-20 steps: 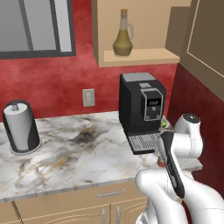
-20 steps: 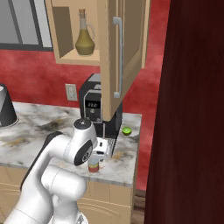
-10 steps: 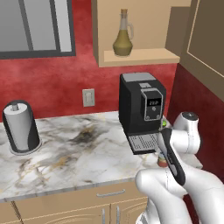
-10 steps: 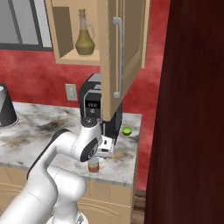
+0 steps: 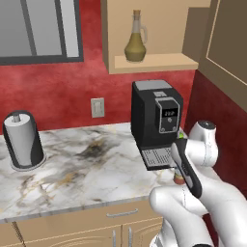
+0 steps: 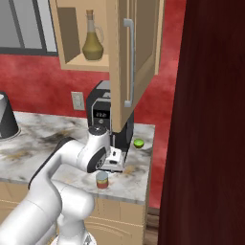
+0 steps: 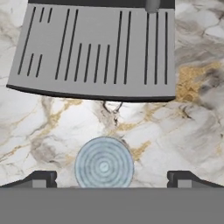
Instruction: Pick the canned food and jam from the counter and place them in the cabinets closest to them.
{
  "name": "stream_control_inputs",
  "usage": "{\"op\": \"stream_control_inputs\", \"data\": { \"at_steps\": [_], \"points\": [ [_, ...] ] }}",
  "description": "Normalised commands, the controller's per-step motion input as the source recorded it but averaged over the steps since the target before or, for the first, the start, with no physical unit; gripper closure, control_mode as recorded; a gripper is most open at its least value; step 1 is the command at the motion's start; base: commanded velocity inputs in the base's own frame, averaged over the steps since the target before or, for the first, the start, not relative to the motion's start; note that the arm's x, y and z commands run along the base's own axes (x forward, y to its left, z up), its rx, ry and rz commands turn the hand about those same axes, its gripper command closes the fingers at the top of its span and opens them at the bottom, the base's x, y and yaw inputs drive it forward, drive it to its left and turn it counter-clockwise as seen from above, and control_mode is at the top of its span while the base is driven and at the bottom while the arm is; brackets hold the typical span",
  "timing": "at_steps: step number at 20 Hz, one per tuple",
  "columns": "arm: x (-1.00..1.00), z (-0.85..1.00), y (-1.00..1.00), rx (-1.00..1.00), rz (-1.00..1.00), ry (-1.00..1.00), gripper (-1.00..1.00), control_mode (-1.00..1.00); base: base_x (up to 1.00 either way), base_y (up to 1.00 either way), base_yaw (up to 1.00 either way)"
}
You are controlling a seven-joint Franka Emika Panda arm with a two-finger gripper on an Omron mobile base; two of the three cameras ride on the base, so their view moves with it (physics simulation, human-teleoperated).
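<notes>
The jam (image 7: 103, 165) shows from above as a round grey-teal lid on the marble counter (image 7: 183, 127). My gripper (image 7: 112, 178) hangs right over it, open, one fingertip (image 7: 42, 178) on each side and well apart from the jar. From the right base view the jam (image 6: 102, 180) stands near the counter's front edge, just below my gripper (image 6: 114, 165). Its red band peeks out behind my forearm as the jam (image 5: 179, 180) in the left base view. The open wall cabinet (image 6: 69, 60) hangs above. The canned food is out of view.
A black coffee machine (image 5: 157, 120) stands right behind the jar, its grey drip tray (image 7: 96, 48) close ahead of the fingers. An olive bottle (image 6: 92, 43) sits on the cabinet shelf and the open door (image 6: 130, 62) juts out overhead. A green oblong thing (image 6: 139, 142) lies near a dark-red wall; a paper-towel roll (image 5: 23, 140) stands far left.
The wrist has swung a little to the right and settled over the jam. The jaws stayed wide and the jar has not moved.
</notes>
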Motion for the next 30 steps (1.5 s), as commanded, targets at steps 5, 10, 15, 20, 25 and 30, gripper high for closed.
{"op": "stream_control_inputs", "data": {
  "at_steps": [5, 10, 15, 20, 25, 30],
  "points": [
    [-0.06, -0.1, 0.3, 0.0, 0.0, 0.0, -1.0, -1.0, 0.0, 0.0, 0.0],
    [0.0, 0.0, 0.01, 0.0, 0.0, 0.0, -1.0, -1.0, 0.0, 0.0, 0.0],
    [0.0, -0.07, 0.0, 0.0, 0.0, 0.0, -1.0, -1.0, 0.0, 0.0, 0.0],
    [0.0, -0.26, 0.0, 0.0, 0.01, 0.0, -1.0, -1.0, 0.0, 0.0, 0.0],
    [-0.02, -0.33, 0.05, 0.0, 0.02, 0.0, -1.0, -1.0, 0.0, 0.0, 0.0],
    [-0.06, -0.43, 0.18, -0.01, 0.03, 0.0, -1.0, -1.0, 0.0, 0.0, 0.0]
  ]
}}
